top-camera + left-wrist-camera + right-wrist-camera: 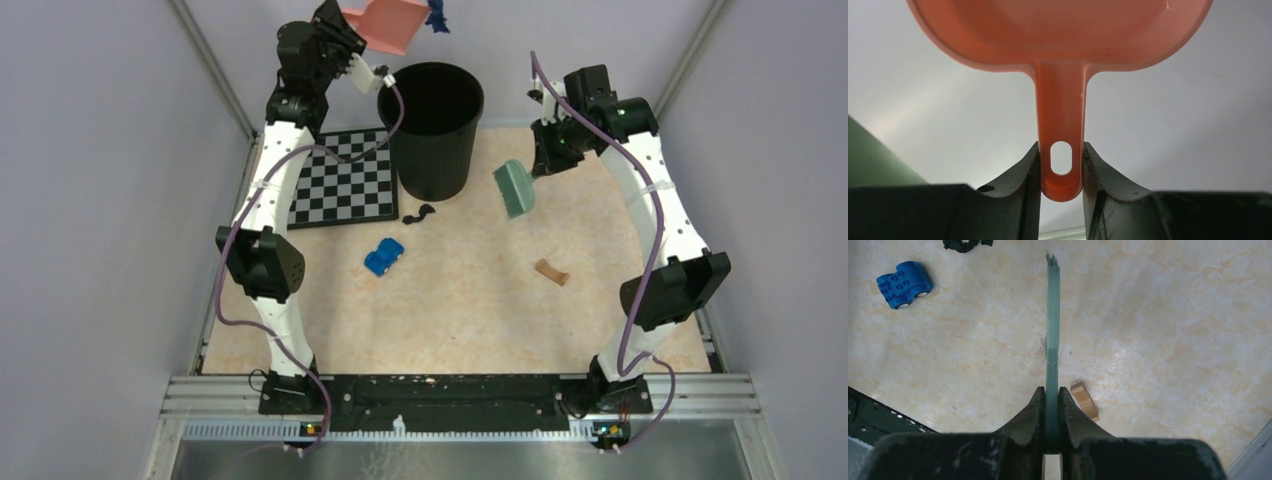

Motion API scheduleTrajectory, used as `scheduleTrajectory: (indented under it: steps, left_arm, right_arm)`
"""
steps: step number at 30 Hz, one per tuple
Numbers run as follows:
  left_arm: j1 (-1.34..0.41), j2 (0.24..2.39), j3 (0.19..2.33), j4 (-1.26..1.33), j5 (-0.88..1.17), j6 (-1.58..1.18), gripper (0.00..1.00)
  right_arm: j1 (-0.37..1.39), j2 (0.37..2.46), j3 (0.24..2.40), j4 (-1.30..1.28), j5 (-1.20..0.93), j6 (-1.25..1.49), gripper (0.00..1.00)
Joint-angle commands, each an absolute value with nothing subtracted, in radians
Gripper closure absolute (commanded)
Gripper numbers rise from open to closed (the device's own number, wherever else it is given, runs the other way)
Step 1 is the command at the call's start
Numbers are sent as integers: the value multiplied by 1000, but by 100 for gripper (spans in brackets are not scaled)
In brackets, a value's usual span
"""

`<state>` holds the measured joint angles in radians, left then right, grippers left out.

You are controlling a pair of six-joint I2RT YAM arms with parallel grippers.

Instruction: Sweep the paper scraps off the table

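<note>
Plainly, the move ahead turns on the black scrap (pixel 420 214), which lies on the table (pixel 470 300) close to the foot of the black bin (pixel 432 130), on its near side. It is a small twisted bit whose long axis runs roughly left to right across the table. The right pincer (pixel 1052 392) is pressed together on the handle of the grey-green brush (pixel 515 188), which the wrist view shows edge-on, pointing away from the fingers. From that brush the scrap lies to the robot's left and a little beyond the bristle tip; it sits in the upper left corner of the right wrist view. The right arm is therefore the nearer one, and by my reading a sweep would have to travel leftward across the scrap's length. The left pincer (pixel 1061 165) pinches the handle end of the pink dustpan (pixel 388 22), just by the hang hole. The pan is raised high over the far rim of the bin, well apart from the table. A blue scrap (pixel 437 18) shows at the pan's lip — whether caught there or dropping I cannot tell. A blue toy car (pixel 384 256) stands near the black scrap, on its near side, and could get in the way of a low pass. A tan piece (pixel 551 271) lies to the right, near the brush — paper or block, I cannot say.
</note>
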<state>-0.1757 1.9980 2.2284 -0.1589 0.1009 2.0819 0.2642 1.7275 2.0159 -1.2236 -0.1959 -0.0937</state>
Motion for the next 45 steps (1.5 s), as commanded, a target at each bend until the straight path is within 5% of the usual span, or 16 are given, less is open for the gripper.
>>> scheduleTrajectory:
  steps: [1,15,20,25,30,34,39,45]
  left_arm:
    - [-172,1890,2103,-249,213,2611,100]
    - [-174,1892,2101,-183,133,2497,100]
    - [-180,1918,2180,-139,-101,2163,100]
    - [-179,1817,2136,-389,-319,1584,100]
    - [-185,1617,1936,-637,-257,1019,100]
    - [-184,1446,1694,-706,-130,679,100]
    - [-183,1203,1295,-670,-29,445,100]
    - [-161,1059,1057,-747,75,309,100]
  right_arm:
    - [256,1718,2022,-1211,-217,-91,100]
    - [256,1753,2059,-1211,-242,-102,100]
    - [256,1763,2121,-1210,-265,-155,100]
    - [279,1804,2257,-1252,-361,-285,100]
    - [438,1768,2207,-1275,-344,-623,100]
    - [606,1649,1907,-1071,-198,-815,100]
    - [766,1559,1594,-657,41,-981,100]
    - [811,1660,1596,-500,125,-1035,100]
